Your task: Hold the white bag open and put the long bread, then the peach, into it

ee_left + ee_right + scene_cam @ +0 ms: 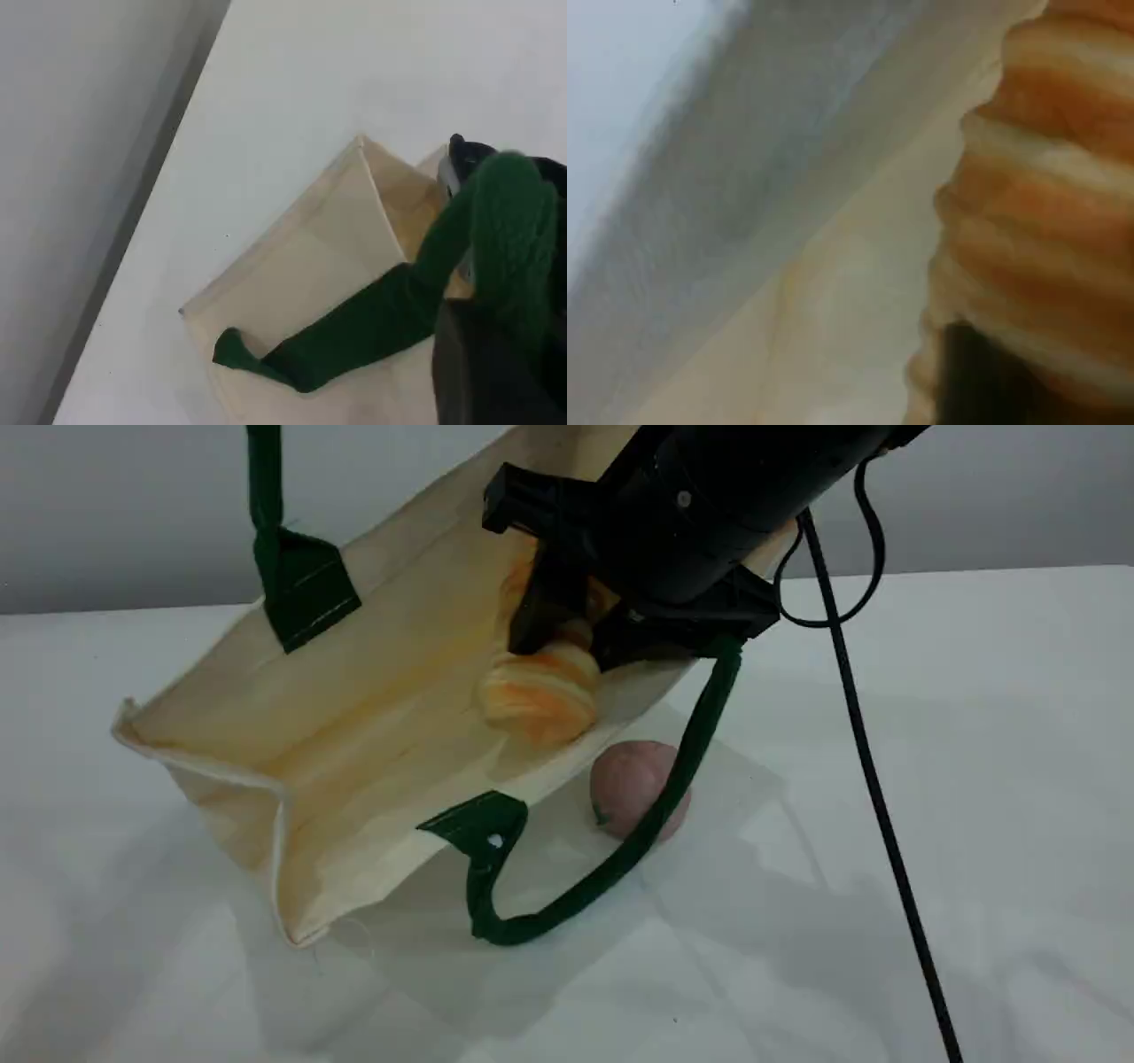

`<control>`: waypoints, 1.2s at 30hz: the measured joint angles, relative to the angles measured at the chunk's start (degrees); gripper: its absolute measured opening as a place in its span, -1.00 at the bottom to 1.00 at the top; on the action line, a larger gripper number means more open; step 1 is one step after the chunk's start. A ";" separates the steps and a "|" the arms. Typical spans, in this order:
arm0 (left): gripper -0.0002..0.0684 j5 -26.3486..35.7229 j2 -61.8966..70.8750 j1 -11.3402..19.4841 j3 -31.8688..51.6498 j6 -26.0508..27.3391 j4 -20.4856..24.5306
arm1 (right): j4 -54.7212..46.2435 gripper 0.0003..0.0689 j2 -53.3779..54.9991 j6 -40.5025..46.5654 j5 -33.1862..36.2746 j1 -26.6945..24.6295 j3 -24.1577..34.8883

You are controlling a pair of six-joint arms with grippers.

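Straddling the long bread (540,695) inside the white bag (354,691), your right gripper (571,646) is maybe squeezing it, I cannot tell; your left gripper (478,323) is clamping the green strap (354,336).

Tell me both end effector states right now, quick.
Left end effector: closed on the green handle of the white bag.
Right end effector: around the long bread inside the bag; gripping or releasing cannot be told.

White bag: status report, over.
Left gripper shut on upper handle, white bag open. Right gripper at long bread inside mouth, grip unclear. Peach outside, lower handle across it.
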 joint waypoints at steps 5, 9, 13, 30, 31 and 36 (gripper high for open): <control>-0.74 0.10 0.00 0.00 0.00 0.00 0.00 | 0.00 0.73 -0.58 -0.06 0.90 0.00 0.00; -0.74 0.10 0.00 0.00 0.00 -0.05 0.00 | -1.49 0.78 -1.80 -0.35 3.43 0.00 -1.62; -0.74 0.10 0.00 0.00 0.00 -1.02 0.24 | -4.78 0.71 -4.34 -0.35 6.42 0.00 -3.78; -0.74 0.10 0.00 0.07 0.00 -2.67 2.40 | -28.56 0.70 -23.15 5.48 20.22 -13.25 -5.14; -0.74 0.10 0.00 0.07 0.00 -2.67 2.86 | -29.76 0.70 -23.67 5.97 21.08 -14.88 -5.14; -0.74 0.04 0.00 0.11 0.00 -3.16 4.90 | -34.26 0.70 -23.64 6.09 23.80 -21.43 -5.14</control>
